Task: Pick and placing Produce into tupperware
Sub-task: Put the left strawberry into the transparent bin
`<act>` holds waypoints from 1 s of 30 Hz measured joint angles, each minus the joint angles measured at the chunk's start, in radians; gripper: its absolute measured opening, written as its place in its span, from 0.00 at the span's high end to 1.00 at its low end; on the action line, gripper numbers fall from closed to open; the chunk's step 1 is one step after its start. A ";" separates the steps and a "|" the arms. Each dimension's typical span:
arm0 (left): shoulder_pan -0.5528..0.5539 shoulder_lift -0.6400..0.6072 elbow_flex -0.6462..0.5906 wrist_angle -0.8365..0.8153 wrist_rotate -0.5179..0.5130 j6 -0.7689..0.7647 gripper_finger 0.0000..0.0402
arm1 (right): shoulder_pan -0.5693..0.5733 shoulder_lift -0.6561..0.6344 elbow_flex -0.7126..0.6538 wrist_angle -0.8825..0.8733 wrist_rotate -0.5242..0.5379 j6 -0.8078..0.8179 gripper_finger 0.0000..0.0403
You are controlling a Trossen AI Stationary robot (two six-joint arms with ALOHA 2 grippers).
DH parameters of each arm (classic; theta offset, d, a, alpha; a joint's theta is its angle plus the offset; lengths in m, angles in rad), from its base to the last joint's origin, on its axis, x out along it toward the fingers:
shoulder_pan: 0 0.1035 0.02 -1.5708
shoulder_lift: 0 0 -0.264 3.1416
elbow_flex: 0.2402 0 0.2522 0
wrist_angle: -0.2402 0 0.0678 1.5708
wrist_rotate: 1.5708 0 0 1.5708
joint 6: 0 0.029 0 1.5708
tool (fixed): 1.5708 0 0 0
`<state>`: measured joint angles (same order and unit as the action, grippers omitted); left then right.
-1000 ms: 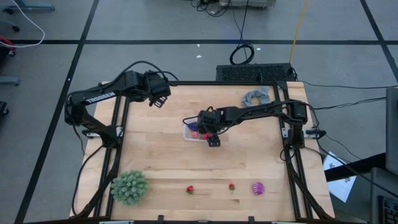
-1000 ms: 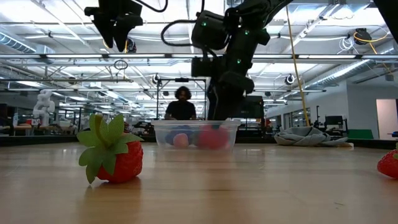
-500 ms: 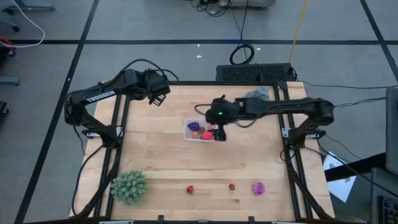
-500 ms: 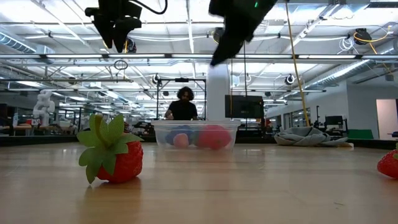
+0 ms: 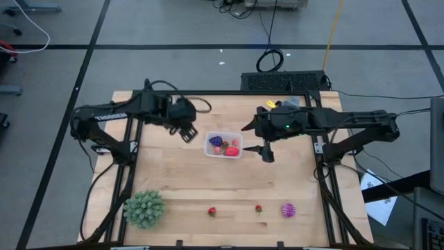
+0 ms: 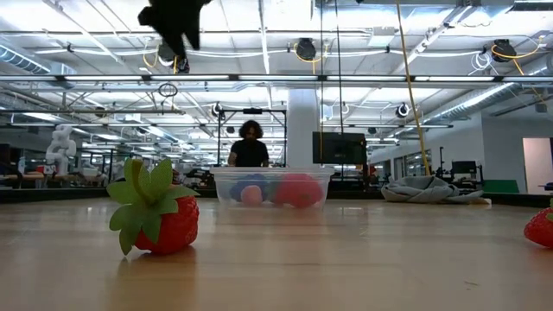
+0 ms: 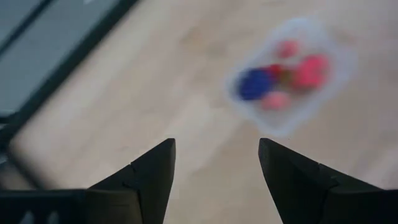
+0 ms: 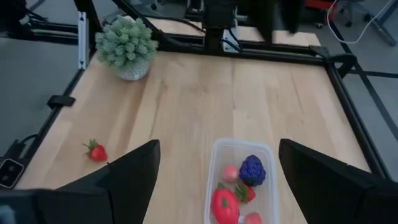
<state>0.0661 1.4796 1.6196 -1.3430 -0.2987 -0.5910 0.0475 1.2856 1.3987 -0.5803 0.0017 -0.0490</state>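
The clear tupperware (image 5: 223,145) stands mid-table and holds a purple, a red and pink produce pieces (image 8: 237,186). My right gripper (image 5: 266,152) hangs open high above the table, just right of the tub, with nothing between its fingers (image 8: 219,149). My left gripper (image 5: 187,132) is open and empty, up in the air left of the tub (image 7: 214,167). Along the near edge two small strawberries (image 5: 211,211) (image 5: 259,207) and a magenta spiky ball (image 5: 288,210) rest on the wood.
A large green potted plant (image 5: 144,208) sits at the near left corner. A grey cloth (image 6: 428,189) lies at the far right, partly under my right arm. Bare wood spreads between the tub and the near row of fruit. A person (image 6: 251,147) stands in the room beyond the table.
My right gripper has risen out of the tupperware and drawn back toward the table's right edge, staying open; the red fruit stays in the tub. My left gripper has swung from the far left corner toward the tub and turned as it went.
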 joint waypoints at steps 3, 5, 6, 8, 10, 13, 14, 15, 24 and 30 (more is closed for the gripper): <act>-0.107 0.000 0.000 0.081 0.030 -0.039 0.41 | 0.012 -0.006 0.000 0.000 0.000 0.000 0.21; -0.181 0.000 0.000 0.125 0.035 -0.066 0.41 | 0.018 -0.005 0.000 -0.003 0.000 -0.001 0.21; -0.220 0.004 0.000 0.145 0.035 -0.086 0.41 | 0.021 -0.004 0.000 -0.003 0.000 -0.002 0.21; -0.295 0.019 0.002 0.187 0.033 -0.126 0.41 | 0.026 -0.004 0.000 -0.002 0.000 -0.011 0.21; -0.366 0.046 0.002 0.216 0.033 -0.171 0.41 | 0.027 -0.004 0.000 -0.002 0.000 -0.020 0.21; -0.453 0.104 0.002 0.269 0.032 -0.224 0.41 | 0.027 -0.004 0.000 -0.001 0.000 -0.019 0.21; -0.476 0.127 0.002 0.275 0.032 -0.244 0.41 | 0.027 -0.004 0.000 0.000 0.000 -0.018 0.21; -0.497 0.153 0.002 0.285 0.033 -0.257 0.41 | 0.027 -0.005 0.000 0.000 0.000 -0.016 0.21; -0.589 0.314 0.008 0.312 0.140 -0.328 0.41 | 0.027 -0.005 -0.001 0.000 -0.001 -0.016 0.21; -0.621 0.371 0.009 0.396 0.147 -0.226 0.41 | 0.027 -0.005 -0.001 -0.001 -0.002 -0.015 0.21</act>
<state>-0.5551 1.8501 1.6287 -0.9467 -0.1519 -0.8173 0.0742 1.2808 1.3979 -0.5808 -0.0002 -0.0643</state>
